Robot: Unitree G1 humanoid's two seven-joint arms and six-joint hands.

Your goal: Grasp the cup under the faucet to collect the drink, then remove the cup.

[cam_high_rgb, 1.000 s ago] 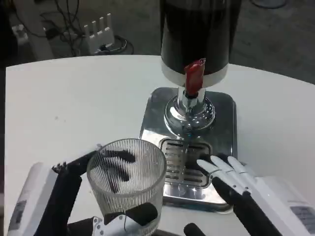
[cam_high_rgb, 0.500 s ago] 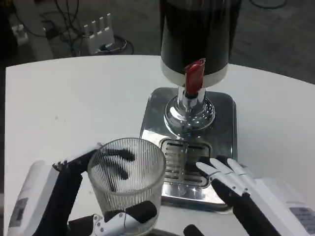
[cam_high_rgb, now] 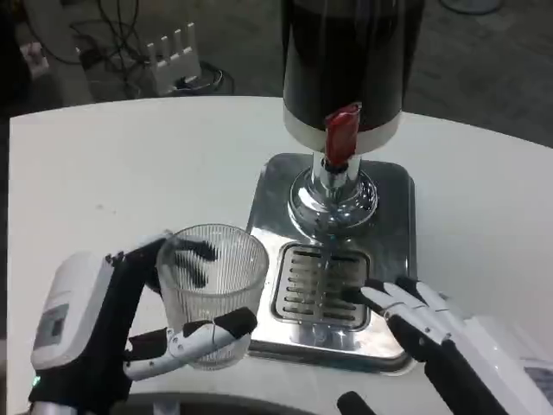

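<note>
Cup [cam_high_rgb: 213,285]: clear ribbed glass, upright, nothing seen inside. It sits at the left edge of the silver tray [cam_high_rgb: 390,194], left of the drain grate [cam_high_rgb: 321,284], not under the faucet [cam_high_rgb: 340,137].
Drink tank [cam_high_rgb: 350,52]: dark, stands at the back of the tray.
Left hand [cam_high_rgb: 130,324]: its fingers [cam_high_rgb: 212,333] wrap around the cup, front and back, and hold it.
Right hand [cam_high_rgb: 432,333]: its fingers [cam_high_rgb: 389,298] are spread apart and hold nothing; the tips lie at the grate's right edge.
Desk [cam_high_rgb: 130,173]: white, carries the tray.
</note>
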